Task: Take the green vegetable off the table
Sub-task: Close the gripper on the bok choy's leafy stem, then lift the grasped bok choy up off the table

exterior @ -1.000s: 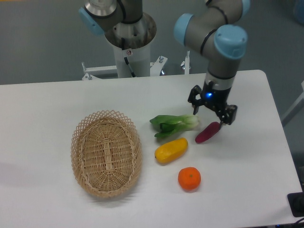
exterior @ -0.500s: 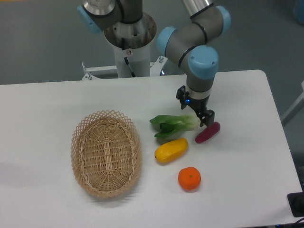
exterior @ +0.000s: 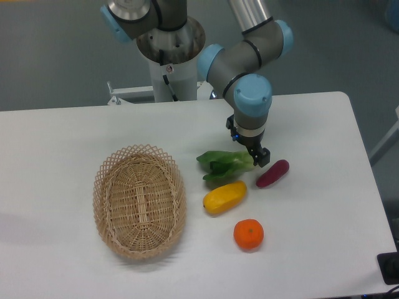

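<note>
Grey-blue floor (exterior: 56,56) behind the desk, flat and matte, soft even light w/ faint shadows. White pedestal column (exterior: 169,71) on a metal base bracket (exterior: 128,93) at back centre. Dark box (exterior: 389,268) bottom right corner, partly cut off.

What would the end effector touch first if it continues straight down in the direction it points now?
Most likely the pale stem end of the green vegetable, which lies directly beneath the end effector. The purple vegetable lies off to the side, on the table. Depth is uncertain from this single view.
</note>
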`<state>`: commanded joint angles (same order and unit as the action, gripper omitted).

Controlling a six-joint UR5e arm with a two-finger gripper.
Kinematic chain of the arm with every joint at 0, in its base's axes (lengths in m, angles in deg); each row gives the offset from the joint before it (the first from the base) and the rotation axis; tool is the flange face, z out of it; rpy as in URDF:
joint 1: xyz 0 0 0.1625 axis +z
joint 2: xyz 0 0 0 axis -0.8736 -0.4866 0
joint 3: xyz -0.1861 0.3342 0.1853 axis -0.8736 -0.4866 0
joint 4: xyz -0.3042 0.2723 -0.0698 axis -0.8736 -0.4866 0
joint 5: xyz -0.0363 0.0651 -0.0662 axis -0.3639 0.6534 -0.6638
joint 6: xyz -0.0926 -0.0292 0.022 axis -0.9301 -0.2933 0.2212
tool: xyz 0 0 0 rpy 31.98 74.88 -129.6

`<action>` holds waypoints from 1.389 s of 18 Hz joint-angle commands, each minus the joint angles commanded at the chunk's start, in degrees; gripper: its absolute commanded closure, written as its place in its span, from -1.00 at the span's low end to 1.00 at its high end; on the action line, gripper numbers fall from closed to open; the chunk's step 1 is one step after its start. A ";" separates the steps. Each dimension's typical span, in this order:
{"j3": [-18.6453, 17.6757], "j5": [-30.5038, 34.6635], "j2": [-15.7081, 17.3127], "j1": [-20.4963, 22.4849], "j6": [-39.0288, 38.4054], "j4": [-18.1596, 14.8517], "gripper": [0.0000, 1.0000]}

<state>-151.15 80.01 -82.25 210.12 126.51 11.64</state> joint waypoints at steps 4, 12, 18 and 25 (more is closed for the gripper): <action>-0.17 0.09 -1.32 0.00 0.09 2.73 -1.00; -0.70 0.26 -0.80 0.09 0.52 3.17 0.02; -0.44 0.35 0.08 0.17 0.44 3.00 0.41; -0.09 -0.26 2.36 1.05 1.75 2.03 0.47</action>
<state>-151.24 79.74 -79.89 211.18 128.26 13.67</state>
